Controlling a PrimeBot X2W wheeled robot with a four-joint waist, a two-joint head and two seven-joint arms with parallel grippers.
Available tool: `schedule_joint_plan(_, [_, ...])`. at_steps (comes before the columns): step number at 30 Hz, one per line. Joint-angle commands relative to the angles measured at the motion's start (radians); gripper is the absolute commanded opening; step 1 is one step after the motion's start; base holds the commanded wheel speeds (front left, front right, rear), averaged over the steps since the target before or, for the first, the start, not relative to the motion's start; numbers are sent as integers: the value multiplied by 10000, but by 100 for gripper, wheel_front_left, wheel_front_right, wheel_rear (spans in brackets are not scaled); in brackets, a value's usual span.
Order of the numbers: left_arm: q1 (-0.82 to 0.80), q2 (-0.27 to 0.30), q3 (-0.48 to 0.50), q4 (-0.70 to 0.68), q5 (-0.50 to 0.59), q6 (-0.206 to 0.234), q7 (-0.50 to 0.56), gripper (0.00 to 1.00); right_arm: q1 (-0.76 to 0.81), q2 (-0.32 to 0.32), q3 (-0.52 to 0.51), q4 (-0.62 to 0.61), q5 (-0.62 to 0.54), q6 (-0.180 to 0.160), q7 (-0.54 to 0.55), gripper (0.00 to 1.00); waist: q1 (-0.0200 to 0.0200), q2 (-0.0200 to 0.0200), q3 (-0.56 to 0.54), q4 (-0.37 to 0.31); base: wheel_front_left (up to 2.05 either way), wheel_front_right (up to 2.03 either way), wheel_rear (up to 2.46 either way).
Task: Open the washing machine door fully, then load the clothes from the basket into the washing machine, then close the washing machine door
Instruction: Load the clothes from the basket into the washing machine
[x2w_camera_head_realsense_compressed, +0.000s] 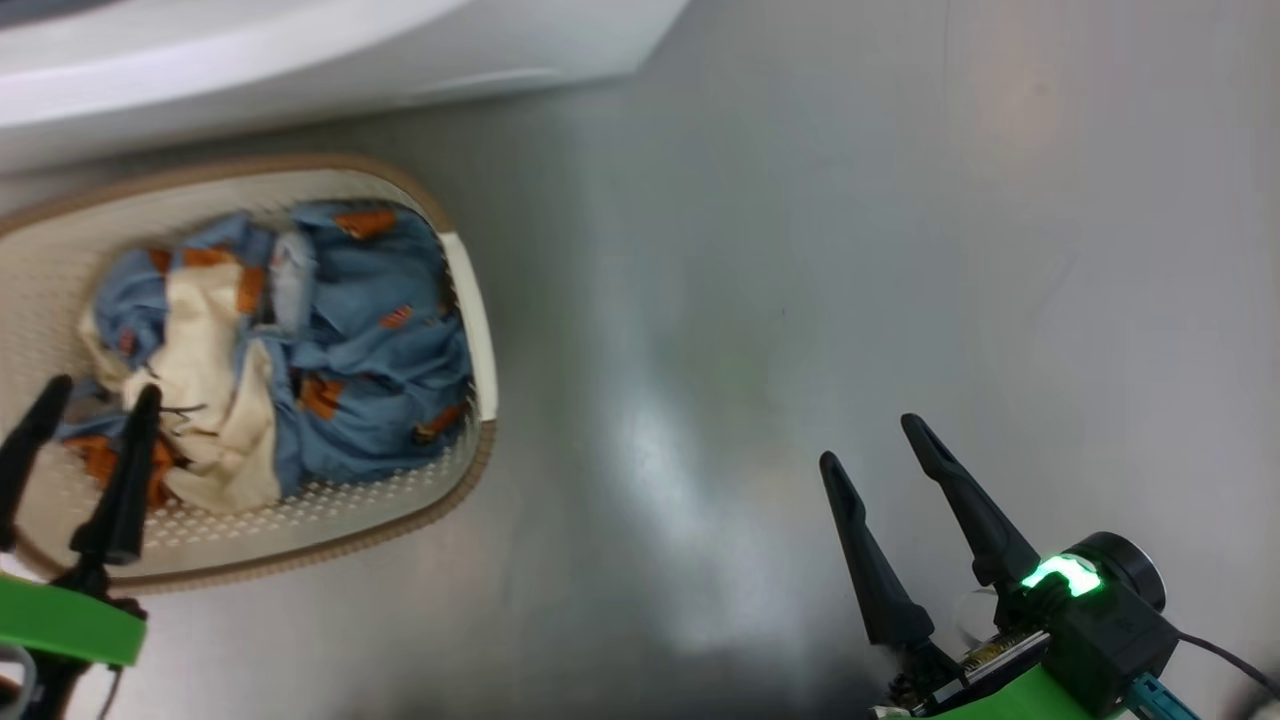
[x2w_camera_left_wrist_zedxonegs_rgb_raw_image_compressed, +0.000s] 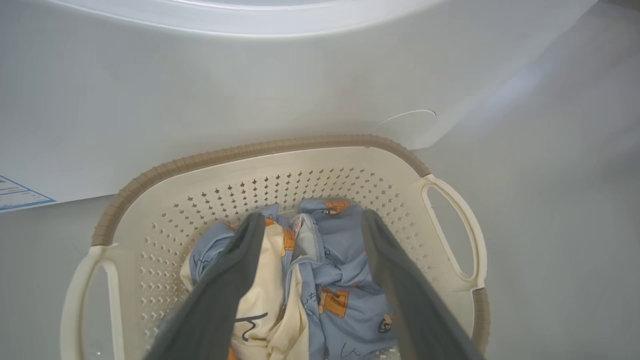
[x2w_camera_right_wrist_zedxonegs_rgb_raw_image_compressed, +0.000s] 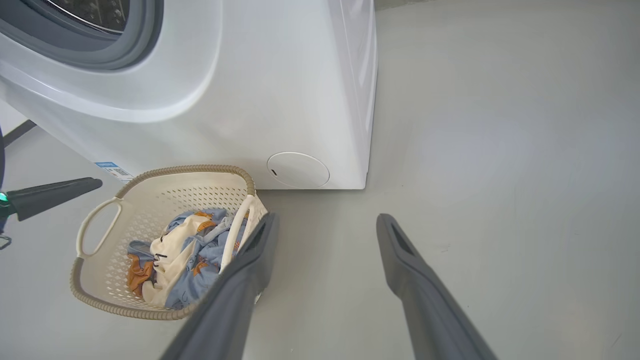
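Observation:
The cream basket (x2w_camera_head_realsense_compressed: 478, 330) (x2w_camera_left_wrist_zedxonegs_rgb_raw_image_compressed: 445, 200) (x2w_camera_right_wrist_zedxonegs_rgb_raw_image_compressed: 100, 220) stands on the floor against the white washing machine (x2w_camera_head_realsense_compressed: 300, 60) (x2w_camera_left_wrist_zedxonegs_rgb_raw_image_compressed: 250, 90) (x2w_camera_right_wrist_zedxonegs_rgb_raw_image_compressed: 260, 100). The clothes (x2w_camera_head_realsense_compressed: 330, 350) (x2w_camera_left_wrist_zedxonegs_rgb_raw_image_compressed: 330, 280) (x2w_camera_right_wrist_zedxonegs_rgb_raw_image_compressed: 185, 250), blue with orange prints plus a cream piece, lie heaped inside it. My left gripper (x2w_camera_head_realsense_compressed: 100, 395) (x2w_camera_left_wrist_zedxonegs_rgb_raw_image_compressed: 310, 222) hangs open well above the basket, nothing between its fingers. My right gripper (x2w_camera_head_realsense_compressed: 880, 440) (x2w_camera_right_wrist_zedxonegs_rgb_raw_image_compressed: 325, 222) stands open over bare floor to the right of the basket. The drum mouth with its grey gasket (x2w_camera_right_wrist_zedxonegs_rgb_raw_image_compressed: 135, 45) is uncovered; the washing machine door is out of view.
The grey floor (x2w_camera_head_realsense_compressed: 900, 250) (x2w_camera_right_wrist_zedxonegs_rgb_raw_image_compressed: 500, 150) stretches wide to the right of the basket and machine. A round flap (x2w_camera_right_wrist_zedxonegs_rgb_raw_image_compressed: 298, 170) sits low on the washer front beside the basket. A blue label sticker (x2w_camera_left_wrist_zedxonegs_rgb_raw_image_compressed: 17, 192) (x2w_camera_right_wrist_zedxonegs_rgb_raw_image_compressed: 115, 171) is near its lower left.

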Motion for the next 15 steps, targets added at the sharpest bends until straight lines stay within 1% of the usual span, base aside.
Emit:
schedule_joint_plan(1, [-258,571,286,76,-2,-17,-53,100,108,-31,394,-323,7,27,-118,100,0,0,1061,-670,0,0,0])
schedule_joint_plan(6, [-752,993,-10,466,30,-17,-53,100,74,-31,602,-506,56,27,-118,100,0,0,1676,-982,0,0,0])
schedule_joint_plan(7, [-752,993,-10,466,30,-17,-53,100,74,-31,602,-506,56,27,-118,100,0,0,1676,-982,0,0,0])
schedule_joint_plan(15, [-1278,1572,-481,1408,361,-17,-53,100,171,-31,1133,-701,165,27,-118,100,0,0,2141,-1526,0,0,0])
